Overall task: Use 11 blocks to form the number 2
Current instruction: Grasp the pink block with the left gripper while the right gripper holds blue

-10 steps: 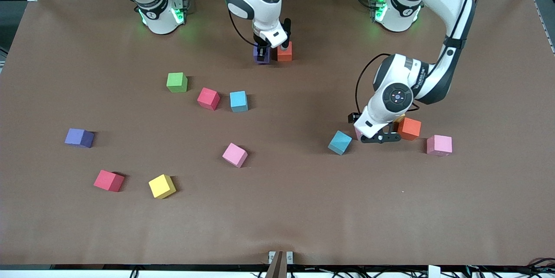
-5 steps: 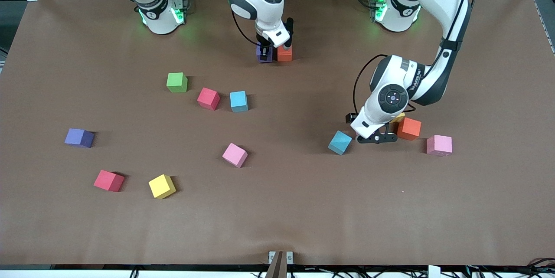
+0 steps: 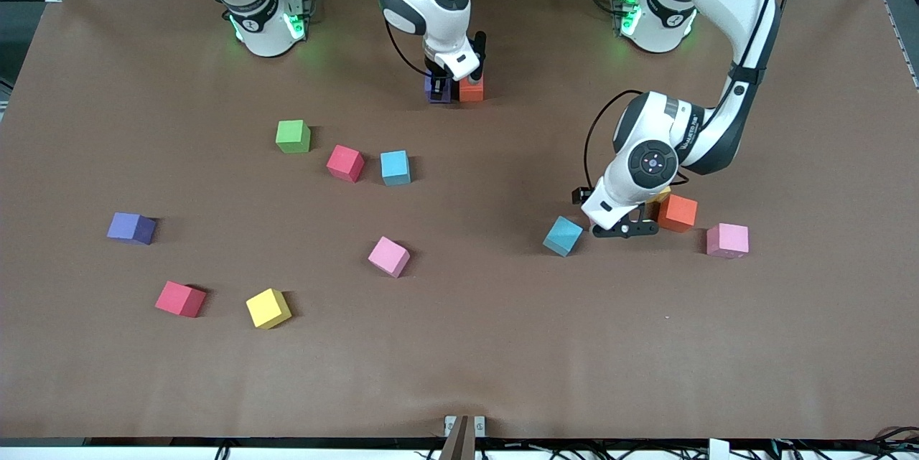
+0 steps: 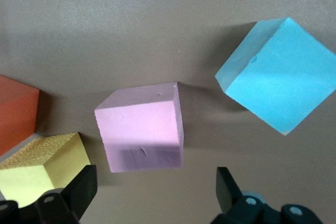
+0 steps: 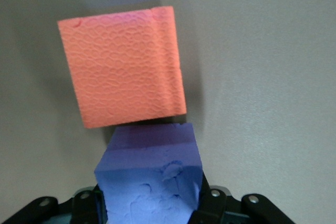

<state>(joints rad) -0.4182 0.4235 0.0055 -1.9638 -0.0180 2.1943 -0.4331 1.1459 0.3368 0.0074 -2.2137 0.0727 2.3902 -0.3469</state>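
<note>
Gripping a dimpled purple foam cube (image 5: 149, 177) beside an orange cube (image 5: 123, 80) near the arms' bases, the right tool (image 3: 439, 87) was clamped; the left tool (image 4: 152, 190) hung spread over a matte pink cube (image 4: 140, 127) on the bench (image 3: 502, 345).

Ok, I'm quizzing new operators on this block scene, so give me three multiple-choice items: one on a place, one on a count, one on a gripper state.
1. What is the right gripper setting its purple block beside?
A) green block B) orange block C) yellow block
2. How many green blocks are on the table?
A) one B) two C) three
3. What is the left gripper doing?
A) shut on a block B) open over a pink block C) shut on nothing

Answers:
1 B: an orange block sits right beside it.
2 A: only one green block shows.
3 B: its fingers straddle the pink block, apart from it.
</note>
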